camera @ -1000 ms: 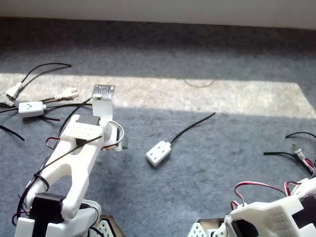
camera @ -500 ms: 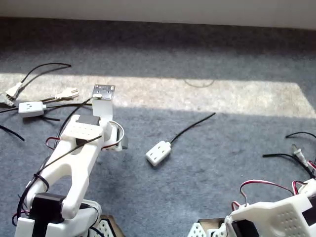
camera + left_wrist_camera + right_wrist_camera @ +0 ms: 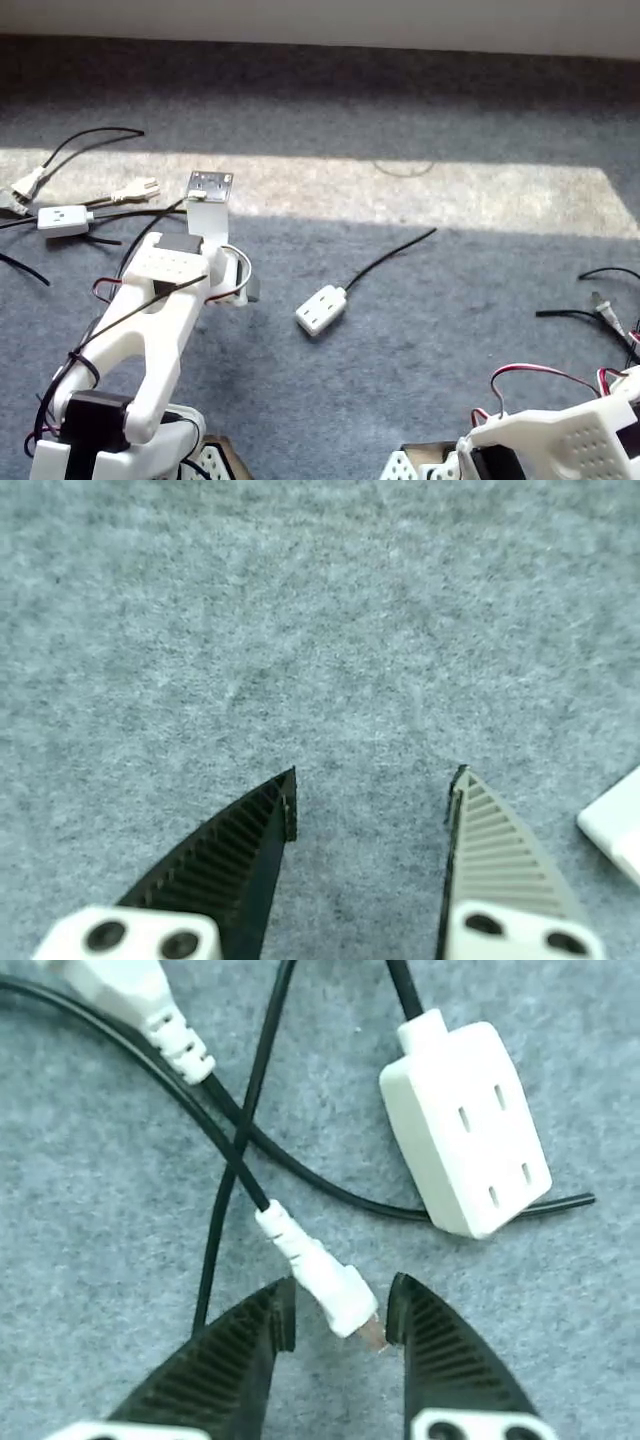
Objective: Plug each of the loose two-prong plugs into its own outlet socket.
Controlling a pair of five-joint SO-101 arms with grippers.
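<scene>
- On the grey carpet (image 3: 450, 330), high view: the left arm (image 3: 165, 300) rises from the near left corner, and its wrist sits at the edge of a sunlit band. The right arm (image 3: 560, 440) sits at the near right corner.
- Same view, centre: a white socket block (image 3: 321, 309) lies loose. Its black cord (image 3: 390, 255) trails off toward the far right.
- Same view, far left: a second socket block (image 3: 62, 219) lies among black cords. Two white plugs lie just beyond it, the far-left plug (image 3: 28, 184) and the pale plug (image 3: 136, 189).
- Same view, right edge: a small plug (image 3: 603, 308) lies on a tangle of black cords, beyond the right arm.
- Left wrist view: the left claw (image 3: 372, 780) is open and holds nothing. Its black finger (image 3: 235, 855) and pale finger (image 3: 495, 855) stand well apart with bare carpet between them. A white corner (image 3: 615, 820) of some block shows beside the pale finger; which block it belongs to cannot be told.
- Right wrist view: the right claw (image 3: 342, 1300) is open. Its two black fingers straddle the pronged end of a white two-prong plug (image 3: 318, 1272). The plug lies flat on the carpet, unpinched, with its metal prongs (image 3: 372, 1333) between the fingertips.
- Same view: a white outlet block (image 3: 465, 1125) lies slots-up near that plug but apart from it. Another plug body (image 3: 130, 990) lies farther off, and black cords cross between them.
</scene>
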